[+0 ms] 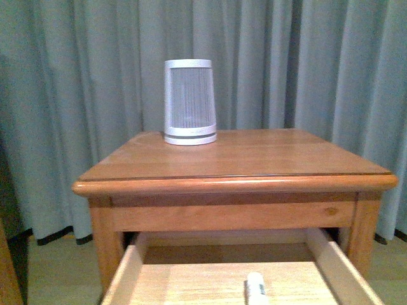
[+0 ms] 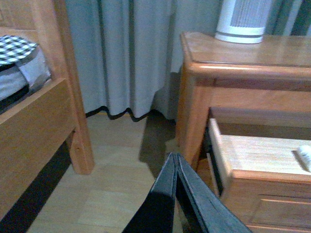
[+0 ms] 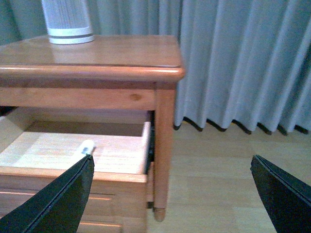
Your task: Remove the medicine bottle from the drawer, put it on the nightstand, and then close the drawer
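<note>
Where bottle lies, front: bottle (image 1: 256,289) flat on open drawer (image 1: 191,283) floor, slightly right of centre, long axis near-far; nightstand (image 1: 254,159) top above; arms unseen.
Left wrist: left gripper (image 2: 176,159) pinched together, empty; bottle far right of it.
Right wrist: right gripper (image 3: 171,160) spread wide, empty; bottle close ahead; likely the nearer arm.

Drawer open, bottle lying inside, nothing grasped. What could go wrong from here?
1. The medicine bottle lies on its side on the drawer floor. Small and round, it may roll or slip from the open right gripper.
2. The drawer walls flank the bottle, so a finger could catch one on the way in.
3. The ribbed white device stands on the nightstand top. Setting the bottle down near it might knock it.
</note>
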Tool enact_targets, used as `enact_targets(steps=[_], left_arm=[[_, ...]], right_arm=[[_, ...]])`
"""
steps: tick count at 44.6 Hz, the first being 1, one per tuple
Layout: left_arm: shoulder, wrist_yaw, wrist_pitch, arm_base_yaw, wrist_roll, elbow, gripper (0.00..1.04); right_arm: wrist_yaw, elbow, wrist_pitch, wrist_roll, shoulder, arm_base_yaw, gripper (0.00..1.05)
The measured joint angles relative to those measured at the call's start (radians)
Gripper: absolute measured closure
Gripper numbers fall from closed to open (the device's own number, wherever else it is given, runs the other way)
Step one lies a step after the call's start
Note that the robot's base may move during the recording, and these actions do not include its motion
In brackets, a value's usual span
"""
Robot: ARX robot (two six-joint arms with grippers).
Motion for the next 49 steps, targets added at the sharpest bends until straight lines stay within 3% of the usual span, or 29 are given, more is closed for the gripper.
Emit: enact_targets(steps=[2,17,22,25,36,49], left_arm=[[0.001,-0.001,0.000,0.000,0.000,0.000,0.88],[0.000,0.000,0.000,0.000,0.000,0.000,0.37],[0.000,-0.001,0.000,-0.001,0.000,0.000,0.16],[0.000,0.000,0.000,-0.001,0.001,0.000,0.05],[0.000,0.000,0.000,-0.001,0.001,0.000,0.07],[0.000,0.000,0.000,-0.001,0.001,0.000,0.07]], right_arm=[[-0.006,0.000,0.000,0.000,0.002,0.000,0.07],[-0.003,0.000,0.000,0.000,0.002,0.000,0.07],[0.348,0.071,-0.138,0.121,0.190,0.104,0.07],[0.431,0.084,-0.042,0.148,0.354,0.105,0.07],[0.409,0.269,0.324,0.135,0.863,0.098,0.07],[0.370,0.619,0.215,0.192,1.386,0.160,0.07]])
